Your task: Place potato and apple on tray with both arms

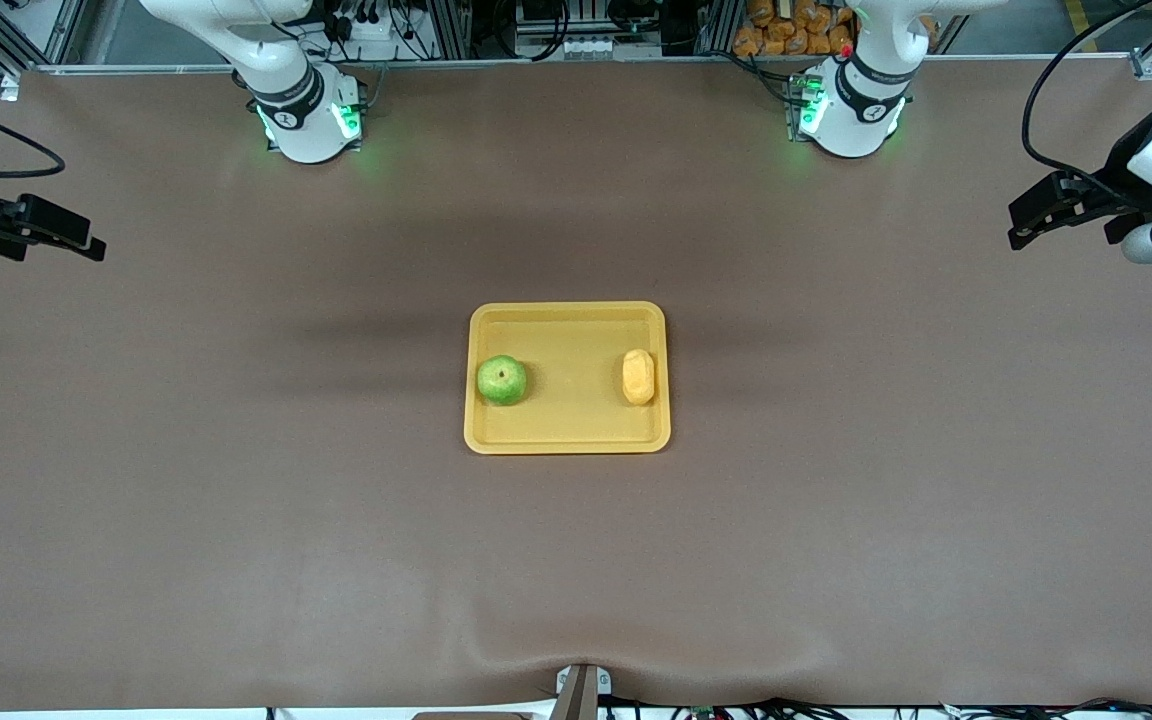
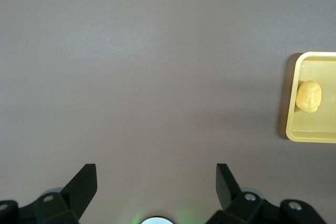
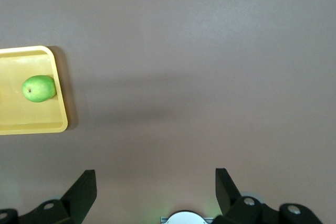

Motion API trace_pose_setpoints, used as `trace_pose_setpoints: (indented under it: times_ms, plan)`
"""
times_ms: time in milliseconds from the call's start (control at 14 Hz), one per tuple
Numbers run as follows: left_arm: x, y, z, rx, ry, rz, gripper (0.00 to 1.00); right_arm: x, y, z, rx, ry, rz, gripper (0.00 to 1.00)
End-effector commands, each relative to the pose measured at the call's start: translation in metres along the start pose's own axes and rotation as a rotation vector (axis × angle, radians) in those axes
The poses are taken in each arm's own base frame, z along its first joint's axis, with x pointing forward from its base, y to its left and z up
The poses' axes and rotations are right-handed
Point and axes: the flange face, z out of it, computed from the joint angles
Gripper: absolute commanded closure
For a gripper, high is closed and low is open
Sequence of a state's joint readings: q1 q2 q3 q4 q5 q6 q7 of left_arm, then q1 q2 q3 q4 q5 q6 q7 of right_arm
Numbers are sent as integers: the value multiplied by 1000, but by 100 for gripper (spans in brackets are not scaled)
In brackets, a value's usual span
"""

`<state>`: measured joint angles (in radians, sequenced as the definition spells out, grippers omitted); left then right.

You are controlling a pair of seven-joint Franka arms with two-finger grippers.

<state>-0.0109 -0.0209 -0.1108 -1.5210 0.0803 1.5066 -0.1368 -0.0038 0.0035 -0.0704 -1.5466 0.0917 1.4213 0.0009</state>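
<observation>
My left gripper (image 2: 156,184) and right gripper (image 3: 156,184) hang spread wide, empty, over bare bench ends. Apple (image 1: 501,380) and potato (image 1: 639,376) rest in tray (image 1: 568,441). Both look firm, light; the apple could roll, so grip across the middle.

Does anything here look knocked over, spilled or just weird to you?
Nothing stands out. The apple and potato sit apart inside the tray, which lies square on the table. The left pincer and right pincer wait open at the table's ends.
</observation>
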Motion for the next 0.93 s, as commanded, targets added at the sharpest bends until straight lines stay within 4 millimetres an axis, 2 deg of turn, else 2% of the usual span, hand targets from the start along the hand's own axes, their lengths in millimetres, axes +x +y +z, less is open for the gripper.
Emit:
trace_pose_setpoints:
  times_ms: [0,143,429,714,857]
  plan:
    - [-8,1,-4,-13,-8,-7,0,-6,1,-13,-18,-1,31,0]
    - [-8,-2,-4,-12,-13,-6,0,-8,-1,-15,-19,-3,87,0]
    - [-9,-4,-3,-13,-21,-9,0,-11,3,-14,-18,-22,92,0]
    - [-9,-1,-3,-41,-28,7,0,-8,10,-27,-22,11,101,0]
    - [-9,-2,-4,-42,-25,7,0,-7,3,-25,-28,12,101,0]
